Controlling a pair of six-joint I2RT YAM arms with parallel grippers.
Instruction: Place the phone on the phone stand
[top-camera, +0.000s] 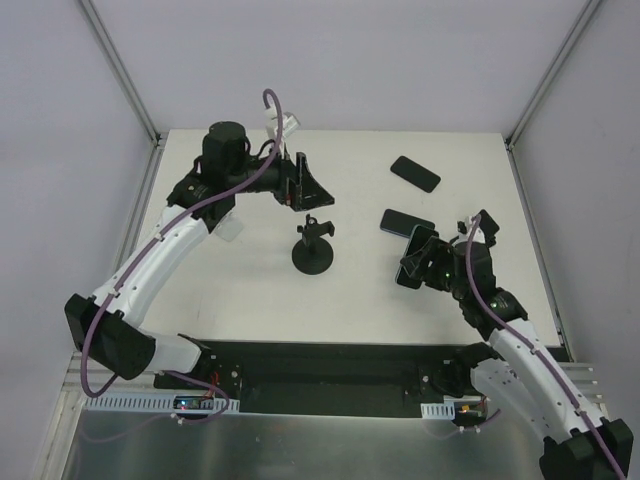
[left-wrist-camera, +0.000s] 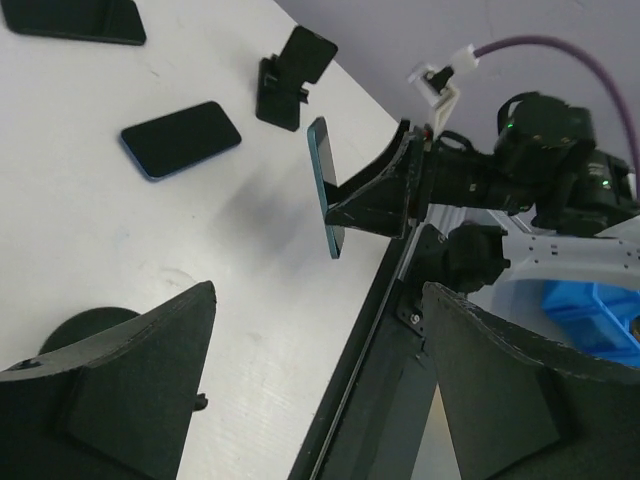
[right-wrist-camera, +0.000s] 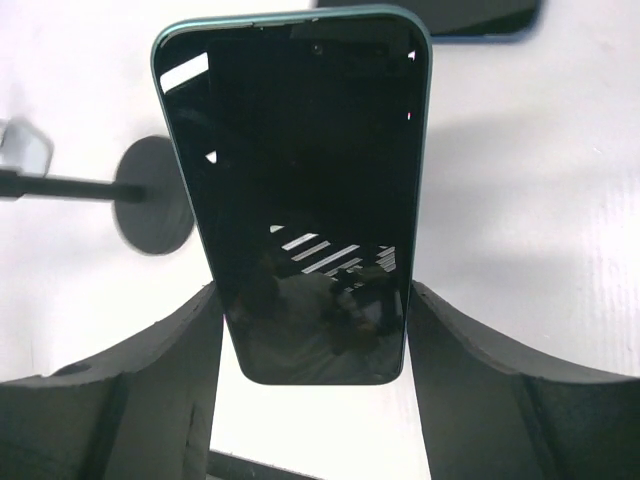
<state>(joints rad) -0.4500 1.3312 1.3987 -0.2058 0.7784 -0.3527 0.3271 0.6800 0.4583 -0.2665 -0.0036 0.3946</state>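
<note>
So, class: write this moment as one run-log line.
right pincer: shut on teal-rimmed phone, lifted | left pincer: open, empty | phone stand: no phone yet

A: The glossy black-screened phone with a teal-green rim (right-wrist-camera: 300, 190)?
B: White striped reflections cross its glass; the round-based phone stand (top-camera: 313, 260) is matte black
A: The flat rectangular phone (left-wrist-camera: 181, 139)?
B: Dark screen, blue edge, against the plain white tabletop (top-camera: 230, 300)

Phone (right-wrist-camera: 300, 190) clamped between fingers (right-wrist-camera: 120, 400); stand base (right-wrist-camera: 155, 195) at left.
</note>
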